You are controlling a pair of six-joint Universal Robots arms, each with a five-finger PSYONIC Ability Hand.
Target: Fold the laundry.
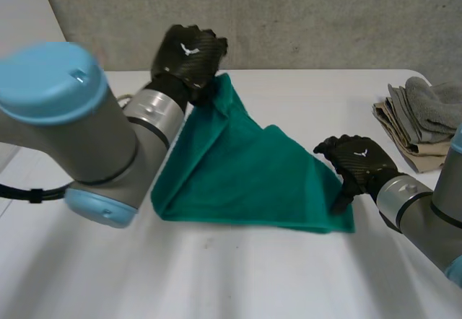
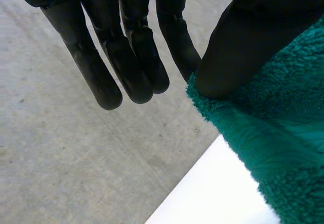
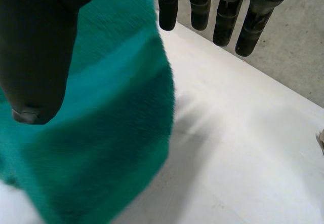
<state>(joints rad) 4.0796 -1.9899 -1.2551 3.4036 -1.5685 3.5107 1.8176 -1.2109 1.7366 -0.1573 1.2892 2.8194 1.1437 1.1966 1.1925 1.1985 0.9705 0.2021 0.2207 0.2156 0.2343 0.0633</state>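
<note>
A green towel (image 1: 245, 167) lies in the middle of the white tabletop (image 1: 303, 276), its near edge flat on the surface and its far corner pulled up into a peak. The left hand (image 1: 189, 52) holds that raised corner above the towel's far side. In the left wrist view the thumb (image 2: 243, 46) is clamped down on the towel's (image 2: 273, 148) fuzzy edge against the index finger, while the other fingers (image 2: 126, 67) hang straight and loose beside it, clear of the cloth. The right hand (image 1: 357, 162) sits at the towel's right edge, near its front right corner. In the right wrist view the towel (image 3: 111, 133) runs up into this hand (image 3: 35, 57), but it is not gripped. Well to the right of the towel, by the tabletop's edge, is a stack (image 1: 417, 125) of folded grey and beige cloths. The back of each hand bears a small white mark (image 1: 189, 49) shaped like a bird, with no letters to read.
</note>
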